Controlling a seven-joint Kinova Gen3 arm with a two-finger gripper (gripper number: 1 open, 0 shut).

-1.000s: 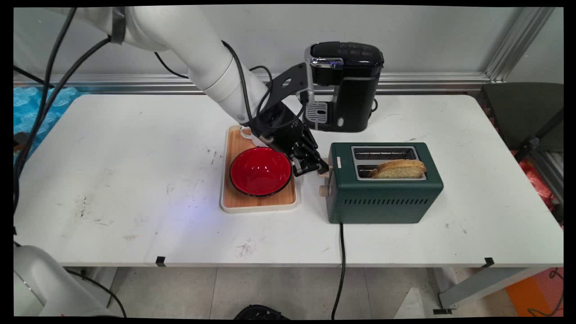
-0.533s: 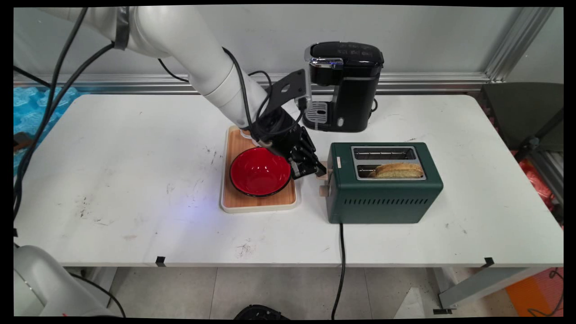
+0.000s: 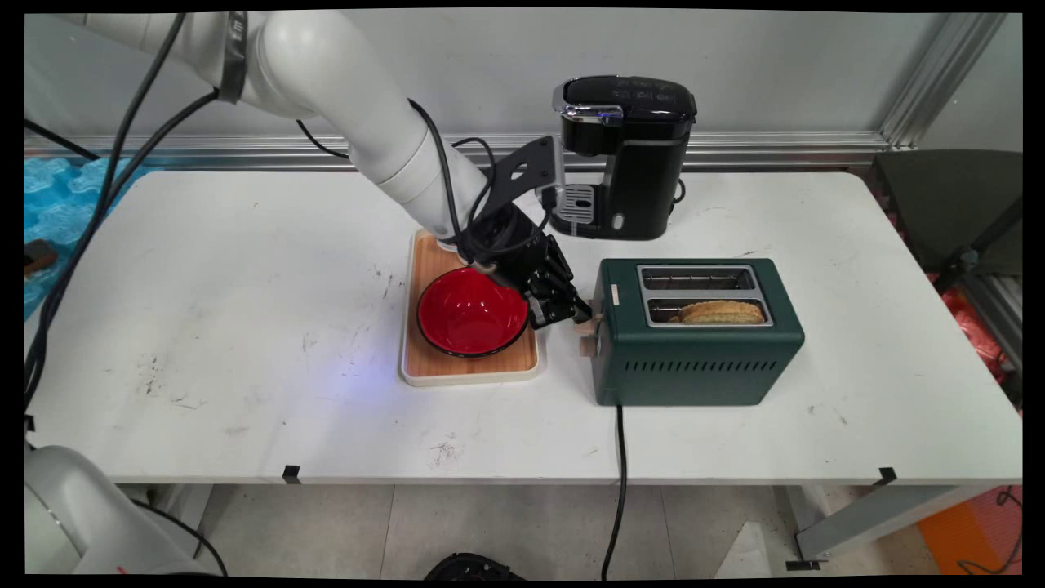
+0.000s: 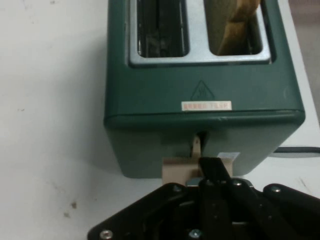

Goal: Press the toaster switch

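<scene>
A dark green toaster (image 3: 694,359) stands right of centre on the table. A slice of bread (image 3: 718,311) sits low in its near slot, and the far slot is empty. My gripper (image 3: 581,313) is shut, its fingertips resting on top of the beige lever (image 3: 584,327) at the toaster's left end, just above a round beige knob (image 3: 586,347). In the hand view the closed gripper (image 4: 214,167) presses on the lever (image 4: 177,170) below the toaster's (image 4: 200,100) label, and the bread (image 4: 240,22) shows in the right slot.
A red bowl (image 3: 472,310) sits on a wooden tray (image 3: 424,367) just left of the gripper. A white cup (image 3: 445,242) is mostly hidden behind the arm. A black coffee machine (image 3: 629,155) stands behind. The toaster's cord (image 3: 619,441) runs off the front edge.
The gripper has pushed the lever downward a little. The bread has sunk from standing well above the slot to nearly level with the toaster's top.
</scene>
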